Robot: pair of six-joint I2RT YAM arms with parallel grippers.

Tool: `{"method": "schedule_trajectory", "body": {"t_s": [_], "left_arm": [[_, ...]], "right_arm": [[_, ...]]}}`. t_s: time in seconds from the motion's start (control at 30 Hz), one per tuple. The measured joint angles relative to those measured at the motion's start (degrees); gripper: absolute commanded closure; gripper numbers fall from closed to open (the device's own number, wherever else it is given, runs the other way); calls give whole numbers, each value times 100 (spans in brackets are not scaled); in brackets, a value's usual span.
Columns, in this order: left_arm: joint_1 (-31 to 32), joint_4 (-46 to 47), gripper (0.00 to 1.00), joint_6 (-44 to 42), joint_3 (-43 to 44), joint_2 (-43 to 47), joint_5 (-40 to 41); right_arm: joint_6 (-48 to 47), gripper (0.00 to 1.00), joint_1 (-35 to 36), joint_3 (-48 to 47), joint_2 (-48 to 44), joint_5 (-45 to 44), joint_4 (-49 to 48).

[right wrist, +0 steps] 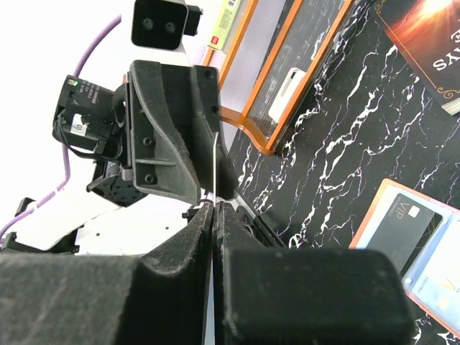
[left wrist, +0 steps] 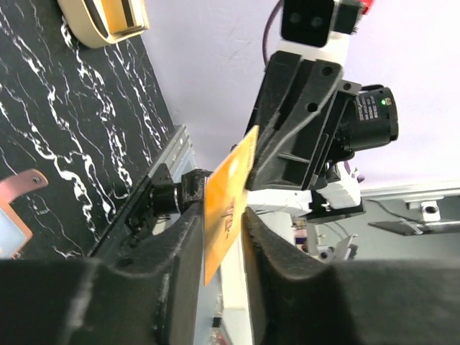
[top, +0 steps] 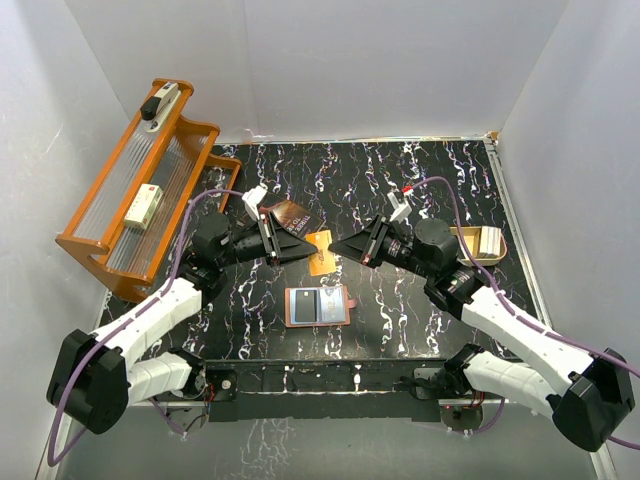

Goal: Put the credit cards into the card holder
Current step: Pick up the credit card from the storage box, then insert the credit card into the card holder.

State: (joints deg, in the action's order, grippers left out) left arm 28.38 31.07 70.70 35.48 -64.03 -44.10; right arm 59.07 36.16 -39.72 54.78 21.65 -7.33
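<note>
Your right gripper [right wrist: 214, 208] is clamped tight on one end of a thin orange plastic card [top: 320, 252], which is held roughly flat in the air. Your left gripper [left wrist: 223, 226] straddles the card's other end with its jaws partly apart, and a gap shows beside the card. Just below, on the black white-veined marble table [top: 420, 320], the reddish-brown leather card holder [top: 290, 310] lies opened flat. A dark card [top: 305, 306] and a pale blue card [top: 332, 306] sit in it.

Black marble-look table [top: 400, 310] is carrying, L to R: orange rack [top: 165, 160] sitting at far-left edge, dark paperback [top: 293, 212] mid-left, reddish-brown card holder [top: 318, 325] lying open front-centre, beige tin [top: 480, 261] at right.
</note>
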Motion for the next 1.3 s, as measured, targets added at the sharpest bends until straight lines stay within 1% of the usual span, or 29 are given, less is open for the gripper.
{"method": "schedule_trajectory", "body": {"t_s": [0.03, 0.17, 0.2, 0.3, 0.43, 0.53, 0.6, 0.67, 0.8, 0.93, 1.1, 1.3], "left_arm": [[0, 52, 100, 31, 0, 9, 4], [0, -9, 100, -31, -26, 125, 90], [15, -85, 100, -94, -26, 157, 129], [20, -212, 100, -190, -26, 164, 153], [26, -452, 100, -431, -24, 164, 192], [24, -1001, 100, -802, 20, 164, 308], [24, -1445, 100, -1093, 74, 160, 398], [24, -1858, 100, -1399, 133, 140, 490], [24, -2345, 100, -1856, 142, -59, 601], [24, -2472, 100, -2087, 98, -507, 595], [24, -2608, 100, -2299, 94, -1139, 575], [24, -2555, 100, -2310, 44, -1480, 579]], "right_arm": [[17, 100, 9, 35, 0, 0, -26], [127, 100, 11, 195, 24, 0, -79], [149, 99, 11, 214, 44, 0, -81], [136, 85, 13, 212, 57, -17, -63], [57, 72, 22, 214, 79, -76, 44], [-188, 62, 22, 201, 70, -210, 267], [-420, 58, 22, 173, 57, -402, 601], [-660, 57, 22, 151, 37, -595, 896], [-1119, 54, 22, 125, 28, -977, 1467], [-1473, 53, 22, 125, 210, -1174, 1880], [-1915, 53, 22, 120, 841, -1346, 2420], [-2218, 55, 44, 120, 1268, -1445, 2726]]}}
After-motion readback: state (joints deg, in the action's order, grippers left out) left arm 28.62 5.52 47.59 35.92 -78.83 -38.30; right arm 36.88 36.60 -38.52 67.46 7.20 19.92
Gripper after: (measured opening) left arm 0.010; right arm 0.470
